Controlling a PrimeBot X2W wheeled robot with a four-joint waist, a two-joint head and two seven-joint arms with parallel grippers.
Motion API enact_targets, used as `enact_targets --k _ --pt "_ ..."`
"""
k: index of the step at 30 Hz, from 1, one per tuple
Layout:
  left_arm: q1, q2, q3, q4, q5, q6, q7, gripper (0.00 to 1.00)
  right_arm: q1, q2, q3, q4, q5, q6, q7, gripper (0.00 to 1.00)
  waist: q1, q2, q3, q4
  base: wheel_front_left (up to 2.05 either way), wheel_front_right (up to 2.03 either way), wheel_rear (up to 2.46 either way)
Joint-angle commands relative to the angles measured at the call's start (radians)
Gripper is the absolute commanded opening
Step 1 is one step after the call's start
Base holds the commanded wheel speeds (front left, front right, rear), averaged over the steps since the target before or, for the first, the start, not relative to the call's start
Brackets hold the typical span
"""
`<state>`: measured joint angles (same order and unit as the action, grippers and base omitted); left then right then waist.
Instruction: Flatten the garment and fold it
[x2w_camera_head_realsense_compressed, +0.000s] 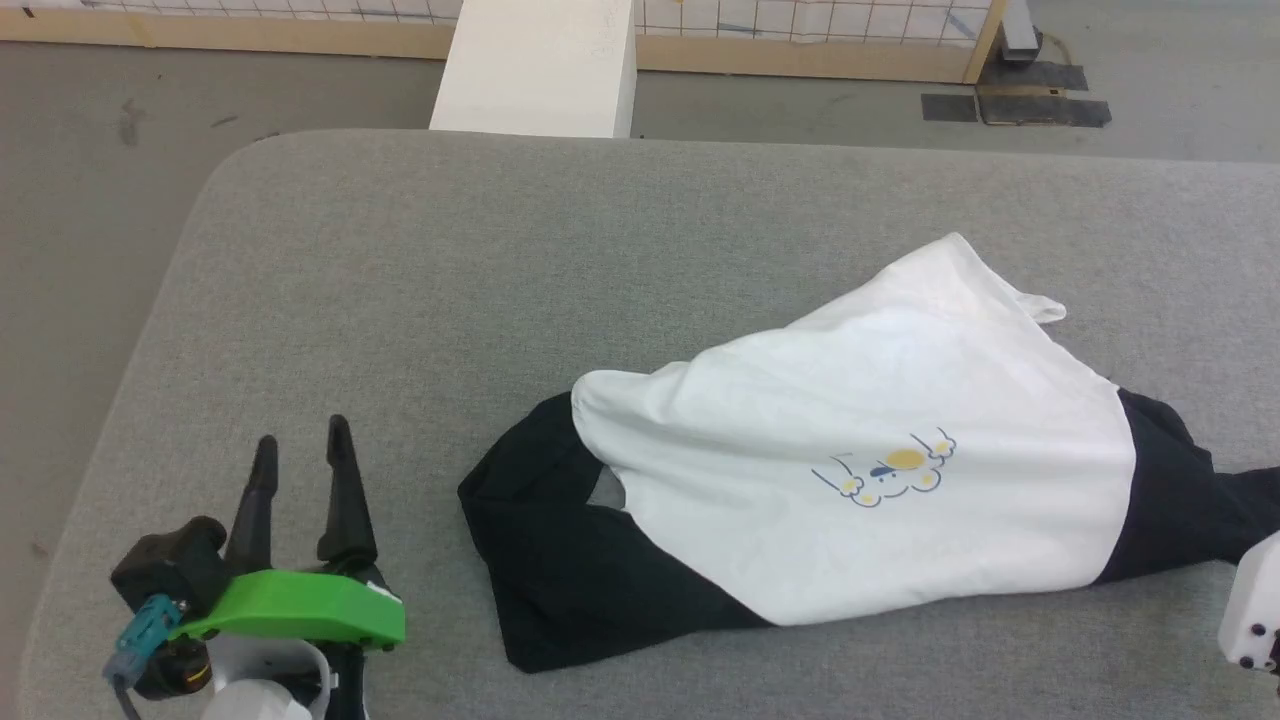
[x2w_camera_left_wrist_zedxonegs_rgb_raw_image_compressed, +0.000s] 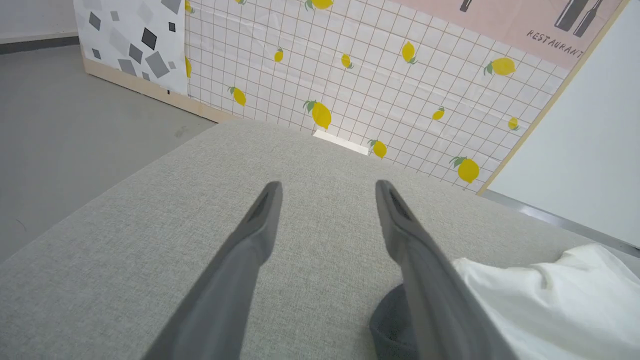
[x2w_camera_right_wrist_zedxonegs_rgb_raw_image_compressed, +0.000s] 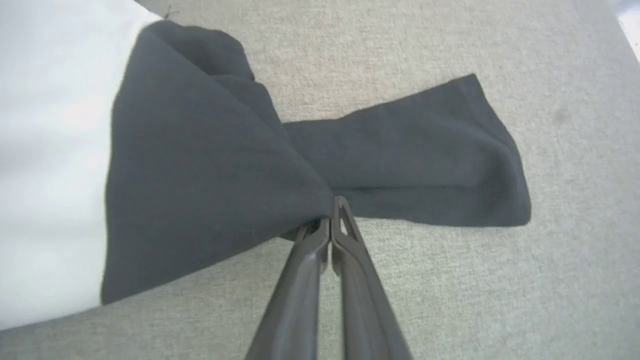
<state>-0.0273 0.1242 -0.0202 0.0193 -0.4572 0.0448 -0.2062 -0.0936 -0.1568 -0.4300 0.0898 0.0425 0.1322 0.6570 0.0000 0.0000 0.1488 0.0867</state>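
Grey woven fabric covers the table (x2w_camera_head_realsense_compressed: 400, 300), a broad padded top with a rounded far-left corner, standing on a smooth grey floor (x2w_camera_head_realsense_compressed: 80, 150). Just beyond its far edge stands a white block (x2w_camera_head_realsense_compressed: 540, 70). Behind that runs a wall panel (x2w_camera_left_wrist_zedxonegs_rgb_raw_image_compressed: 375, 75) of pale grid paper dotted with yellow lemons, set on a light wooden skirting (x2w_camera_head_realsense_compressed: 300, 35). Left of the lemons is a white panel (x2w_camera_left_wrist_zedxonegs_rgb_raw_image_compressed: 130, 45) scattered with grey and black diamonds. To the right, a pink poster (x2w_camera_left_wrist_zedxonegs_rgb_raw_image_compressed: 500, 20) reads "RESTAURANT" beside bottle shapes. Dark mats (x2w_camera_head_realsense_compressed: 1040, 100) lie on the floor at the far right.

The garment (x2w_camera_head_realsense_compressed: 850, 470) lies crumpled on the right half of the table. Its white body is uppermost and carries a small yellow-and-blue cartoon print (x2w_camera_head_realsense_compressed: 890, 475), with black cloth spilling out at its left and right ends. The left gripper (x2w_camera_head_realsense_compressed: 302, 435) sits over bare fabric at the near left, fingers spread wide and holding nothing, apart from the garment's black left end. The right gripper (x2w_camera_right_wrist_zedxonegs_rgb_raw_image_compressed: 332, 212) is pinched tight on the garment where a black sleeve (x2w_camera_right_wrist_zedxonegs_rgb_raw_image_compressed: 410, 150) narrows into a twist. The sleeve's cuff end fans out flat on the table beyond the fingertips. A pale part of the right arm (x2w_camera_head_realsense_compressed: 1250, 600) shows at the head view's lower right edge.
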Motion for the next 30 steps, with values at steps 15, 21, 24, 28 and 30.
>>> enact_targets --k 15,21,24,28,30 --pt "-0.316 0.064 -0.210 0.231 0.008 -0.050 0.559 1.00 -0.026 0.099 0.001 -0.152 0.087 -0.002 -0.195 1.00 0.0000 0.0000 0.011 -0.029 0.00 0.00 0.00" --pt "-0.399 0.079 -0.304 0.381 0.039 -0.045 0.830 1.00 -0.028 0.105 0.020 -0.163 0.069 -0.002 -0.214 1.00 0.0000 0.0000 0.035 -0.073 0.00 0.00 0.00" --pt "-0.406 0.075 -0.313 0.400 0.039 -0.045 0.844 0.47 -0.025 0.106 0.011 -0.162 0.062 -0.002 -0.223 1.00 0.0000 0.0000 0.046 -0.083 0.00 0.00 0.00" --pt "-0.414 0.059 -0.262 0.410 0.010 -0.022 0.752 0.00 -0.016 0.106 0.000 -0.155 0.072 -0.002 -0.234 1.00 0.0000 0.0000 0.055 -0.084 0.00 0.00 0.00" --pt "-0.427 0.048 -0.203 0.412 -0.021 0.005 0.678 0.00 -0.012 0.106 -0.002 -0.150 0.078 -0.002 -0.238 1.00 0.0000 0.0000 0.057 -0.080 0.00 0.00 0.00"
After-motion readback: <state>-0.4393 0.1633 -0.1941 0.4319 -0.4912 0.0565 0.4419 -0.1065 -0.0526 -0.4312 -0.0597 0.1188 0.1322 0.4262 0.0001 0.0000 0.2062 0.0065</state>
